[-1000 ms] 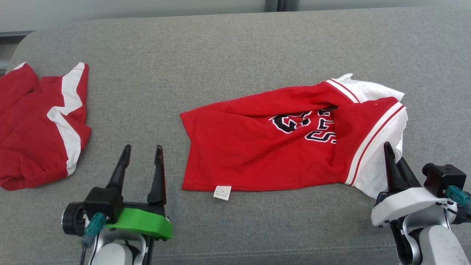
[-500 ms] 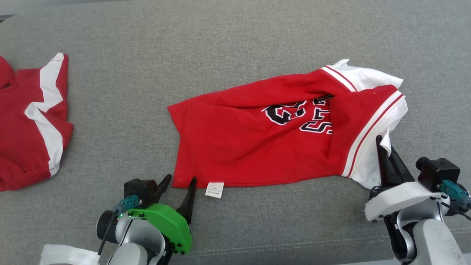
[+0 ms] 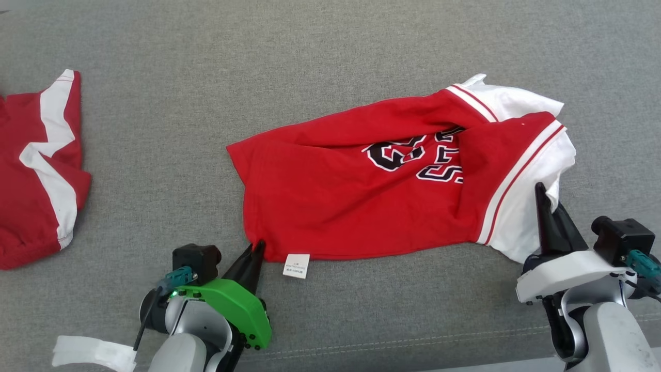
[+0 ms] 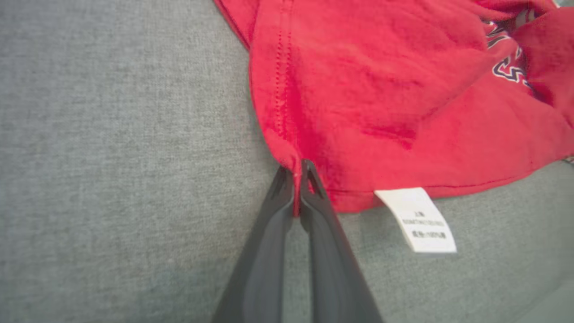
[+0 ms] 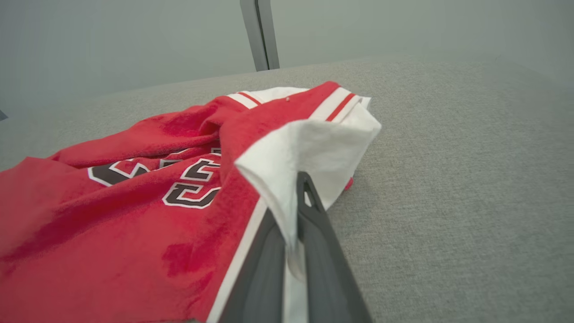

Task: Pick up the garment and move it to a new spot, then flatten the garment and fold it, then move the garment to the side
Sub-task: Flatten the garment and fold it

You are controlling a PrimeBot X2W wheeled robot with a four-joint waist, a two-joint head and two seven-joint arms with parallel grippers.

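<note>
Garment (image 3: 335, 206) on grey cushion (image 3: 155, 129), left fingers (image 3: 247, 266) pinching its red hem corner, right fingers (image 3: 546, 227) pinching its white edge

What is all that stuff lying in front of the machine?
jersey: one, red with white trim and dark lettering, crumpled right of centre
care label: one, white, at the jersey's near hem
second garment: one, red and white, far left
white strip: one, white, bottom left; unclear what it is
fabric surface: one, grey, under everything
left gripper: one, green casing, lower left, jaws shut on the jersey's near left corner
right gripper: one, white casing, lower right, jaws shut on the jersey's white edge
</note>
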